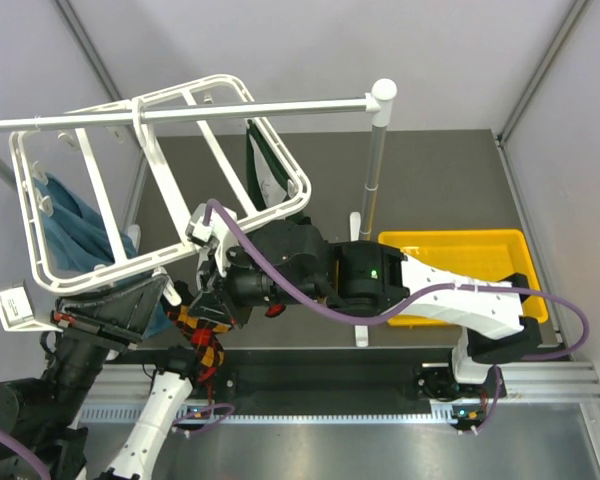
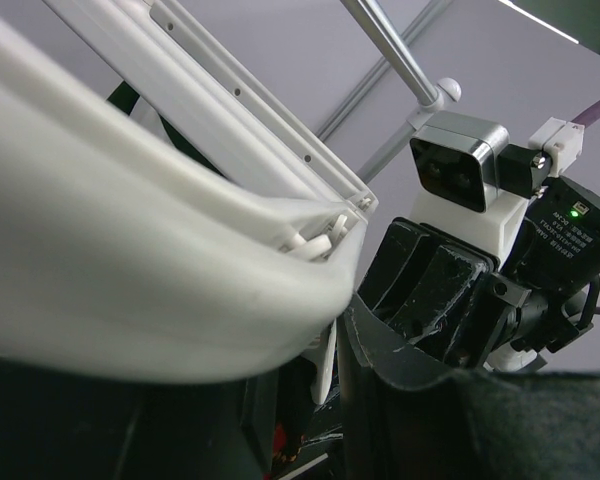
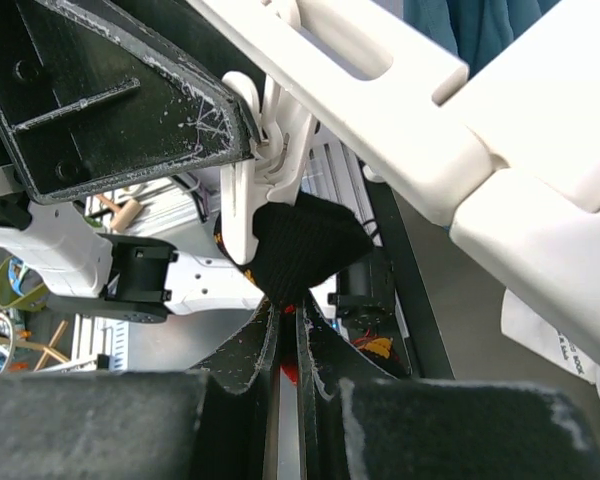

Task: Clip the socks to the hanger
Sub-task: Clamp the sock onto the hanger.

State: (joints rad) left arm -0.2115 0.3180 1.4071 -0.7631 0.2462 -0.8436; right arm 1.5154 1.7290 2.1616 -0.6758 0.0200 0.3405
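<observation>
While right tool (image 3: 288, 310) pinches soft dark sock (image 3: 305, 245), left tool (image 1: 168, 290) squeezes rigid white clip (image 3: 270, 160).

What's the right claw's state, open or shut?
Shut on the sock: the right wrist view shows the right claw pinching its dark fabric, just under a clip on the hanger.

Bright even light, soft shadows, hanger (image 2: 130, 270) blurred and washed out in left wrist view
</observation>
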